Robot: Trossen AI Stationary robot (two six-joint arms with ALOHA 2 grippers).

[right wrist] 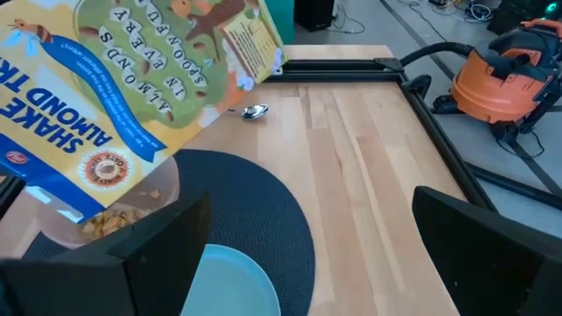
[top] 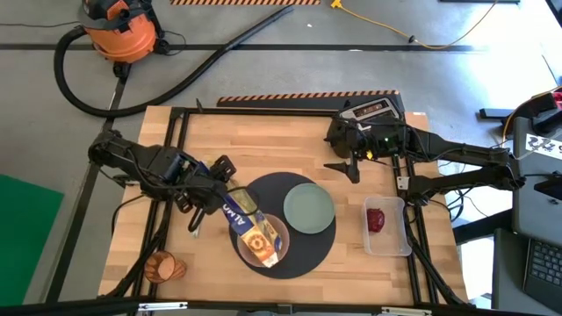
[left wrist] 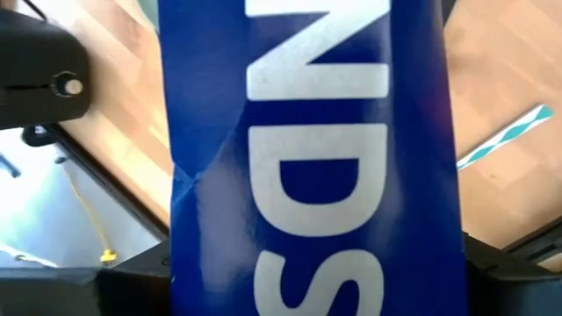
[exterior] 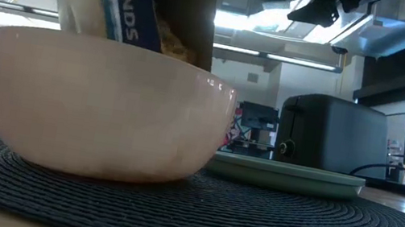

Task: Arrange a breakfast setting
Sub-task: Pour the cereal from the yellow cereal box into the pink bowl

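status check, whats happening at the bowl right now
Left gripper shut on cereal box, tipped over pink bowl, cereal in it. Right gripper open, waiting near toaster. Green plate bare on mat. Nothing blocking.

A pink bowl [top: 261, 243] (cereal inside) sits near-left on the round dark-grey mat [top: 303, 256], beside a pale green plate [top: 308, 209]; the orange cup [top: 164, 265] lies far left.

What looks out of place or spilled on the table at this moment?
Nothing has spilled. The blue and yellow cereal box is tipped steeply over the pink bowl, held by the left hand, and cereal is falling inside the bowl. One oddity: the metal spoon lies on bare wood, away from the round dark-grey mat.
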